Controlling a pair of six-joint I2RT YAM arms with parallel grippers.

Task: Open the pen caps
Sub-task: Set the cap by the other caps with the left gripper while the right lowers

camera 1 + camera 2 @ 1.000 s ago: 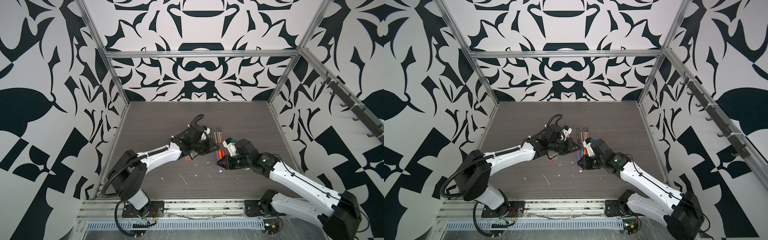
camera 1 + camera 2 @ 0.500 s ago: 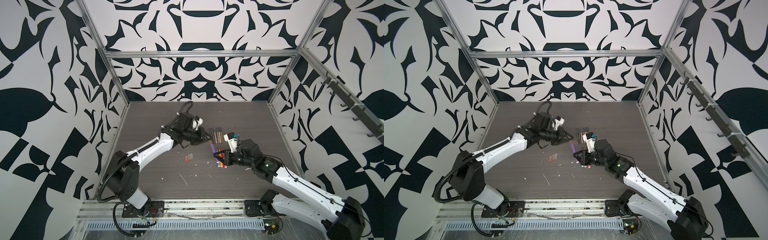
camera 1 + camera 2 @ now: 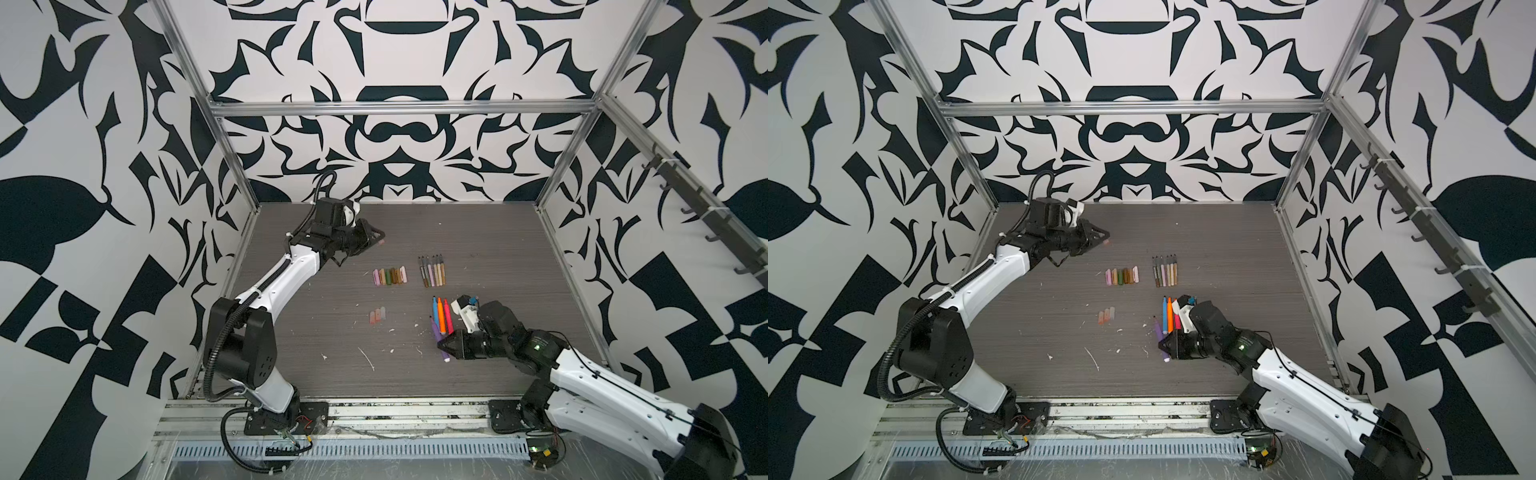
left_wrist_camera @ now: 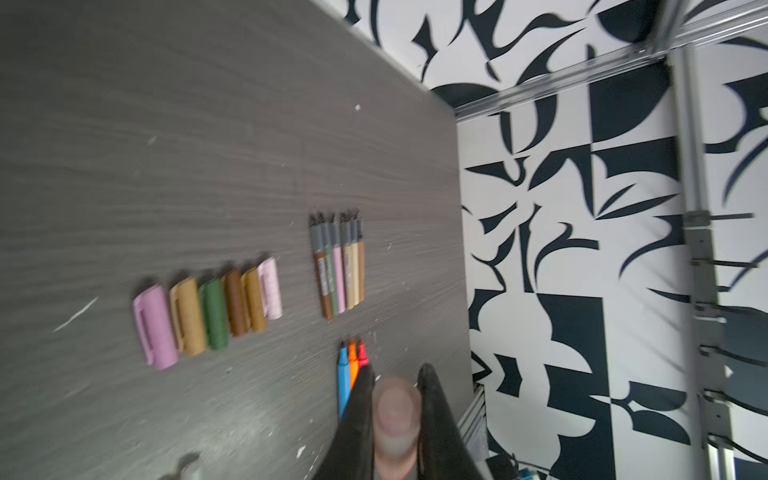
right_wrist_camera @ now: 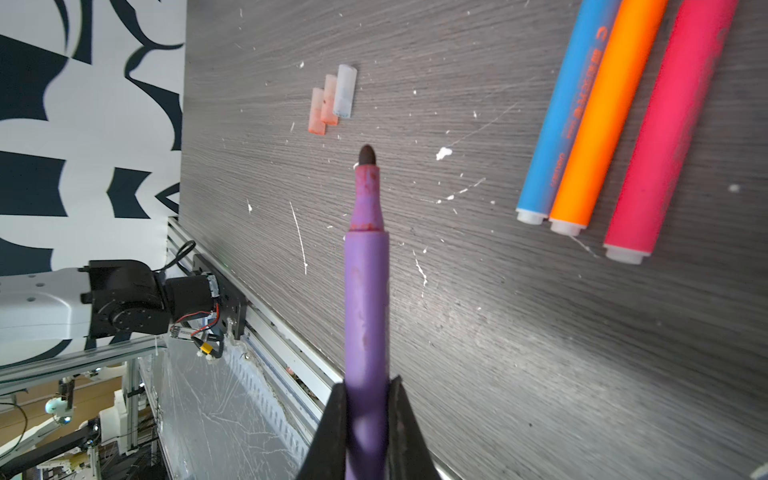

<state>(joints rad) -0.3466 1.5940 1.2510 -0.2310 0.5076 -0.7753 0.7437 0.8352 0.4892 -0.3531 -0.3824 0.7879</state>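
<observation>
**Tabletop, both top views and both wrist views.** The left gripper [image 3: 380, 237], at 11 o'clock of the opaque caps [image 3: 390, 276], has its jaws closed on one translucent pinkish cap [image 4: 395, 419]. The right gripper [image 3: 441, 344], at 5 o'clock on the table [image 3: 498, 257], has its jaws clamped on the barrel of the purple pen [image 5: 365, 291], whose dark tip is bare. The thin pens [image 3: 432, 272] lie in a row at 3 o'clock of the opaque caps, tips exposed. Three translucent caps [image 3: 377, 316] lie together at 7 o'clock of the opaque caps. The blue, orange and pink pens [image 3: 442, 316] lie side by side at 6 o'clock of the thin pens, just beside the purple pen.
</observation>
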